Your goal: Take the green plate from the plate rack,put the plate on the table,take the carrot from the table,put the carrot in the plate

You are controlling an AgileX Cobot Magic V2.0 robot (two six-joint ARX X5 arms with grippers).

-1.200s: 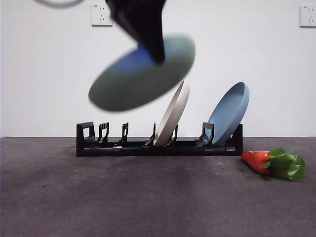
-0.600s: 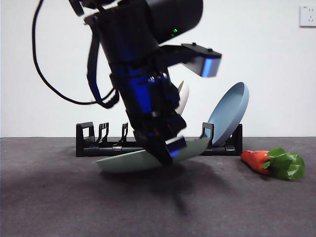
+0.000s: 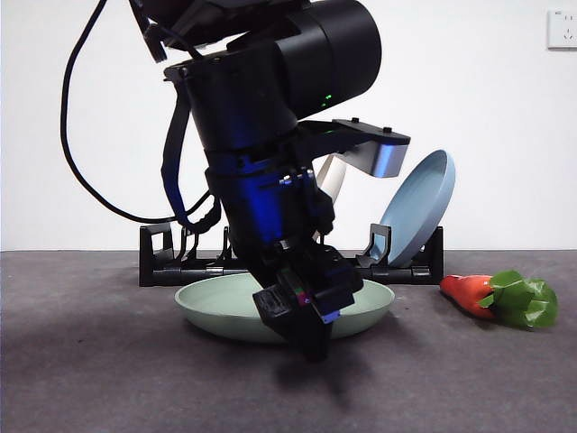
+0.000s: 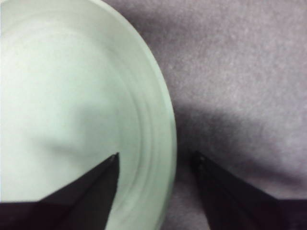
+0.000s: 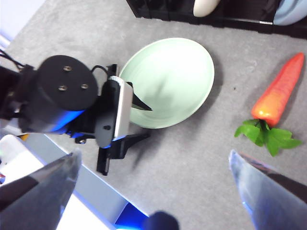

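Across the front view, item one: the green plate (image 3: 216, 311) lies flat on the counter (image 3: 90, 379) just ahead of the plate rack (image 3: 180, 269), with the left end effector (image 3: 302, 334) low over its near rim. I judge the plate stiff, light and smooth, best taken by pinching the raised rim. Item two: the carrot (image 3: 469, 293) lies on the counter well to one side of the plate, leafy top pointing away; I judge it small, glossy and liable to roll, so a hold across the stubby body looks safest. A cream-white plate (image 3: 332, 176) and a blue plate (image 3: 419, 203) lean in the rack behind. Left wrist view: the left end effector (image 4: 156, 165) has its jaws spread, one over the plate's (image 4: 72, 105) inside, the other over bare counter (image 4: 240, 72), with the rim between them and gaps visible, so nothing is gripped. Right wrist view: the right end effector (image 5: 153, 167) hangs high with jaws wide apart, holding nothing. Between plate (image 5: 177, 76) and carrot (image 5: 278, 96) I see open counter (image 5: 192, 158); the rack (image 5: 163, 10) borders the far side, so I would approach from the near side.
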